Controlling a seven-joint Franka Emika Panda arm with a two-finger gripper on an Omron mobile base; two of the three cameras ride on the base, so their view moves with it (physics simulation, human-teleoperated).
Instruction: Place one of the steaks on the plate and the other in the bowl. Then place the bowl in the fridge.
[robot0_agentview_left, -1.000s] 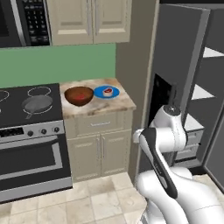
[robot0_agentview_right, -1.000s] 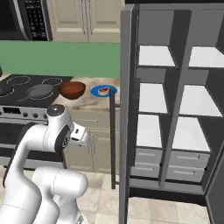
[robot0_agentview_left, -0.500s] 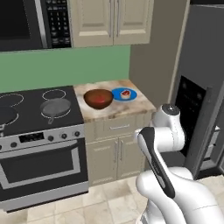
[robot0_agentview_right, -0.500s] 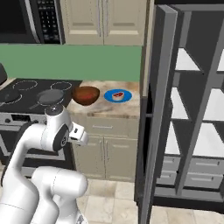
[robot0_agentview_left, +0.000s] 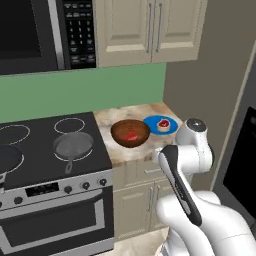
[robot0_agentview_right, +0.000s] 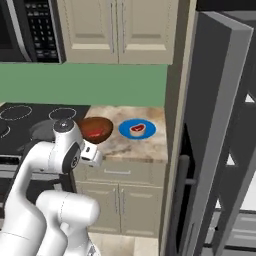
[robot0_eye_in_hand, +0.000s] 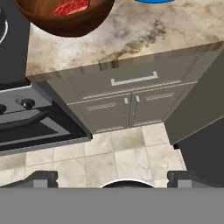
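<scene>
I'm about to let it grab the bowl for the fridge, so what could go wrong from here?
The bowl sits right beside the plate, so a reach could knock the plate. The steak lies loose in the bowl and may slide if it tips. The open fridge door stands close to the counter.

Base closer to the counter (robot0_agentview_left: 150, 150)

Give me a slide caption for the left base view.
Steak in the bowl, steak on the plate, beside the stove.

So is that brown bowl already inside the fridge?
No, the bowl sits on the marble counter beside the blue plate, with a red steak in it.
</scene>
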